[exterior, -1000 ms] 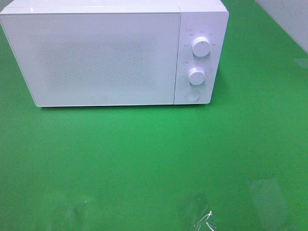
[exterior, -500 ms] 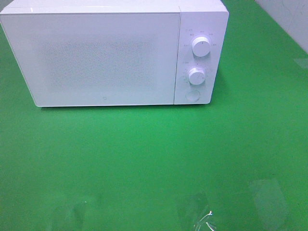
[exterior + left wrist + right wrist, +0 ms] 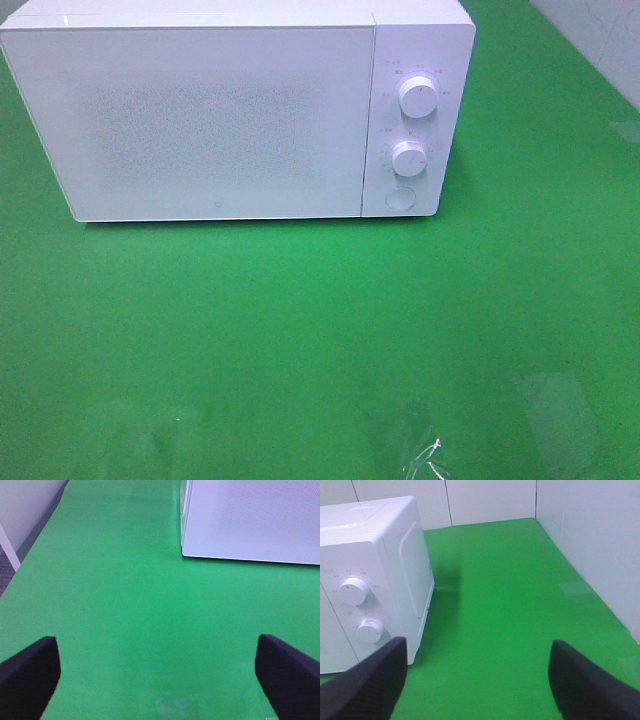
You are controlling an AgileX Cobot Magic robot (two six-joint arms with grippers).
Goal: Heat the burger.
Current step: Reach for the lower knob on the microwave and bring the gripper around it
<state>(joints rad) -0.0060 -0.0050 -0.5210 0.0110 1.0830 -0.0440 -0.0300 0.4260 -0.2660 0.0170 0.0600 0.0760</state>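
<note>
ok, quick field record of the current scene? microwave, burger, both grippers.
microwave: white, on the green table, door closed
controls: upper knob, lower knob, round button beneath them, right of the door
burger: not visible in any view
left gripper: open, empty, above bare table
right gripper: open, empty, near the microwave's knob end

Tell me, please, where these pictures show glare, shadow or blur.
Exterior high view: the white microwave looks overexposed, and pale glare patches lie on the green table near the lower edge. Right wrist view: a soft shadow falls beside the microwave. Left wrist view: the dark fingers are out of focus.
</note>
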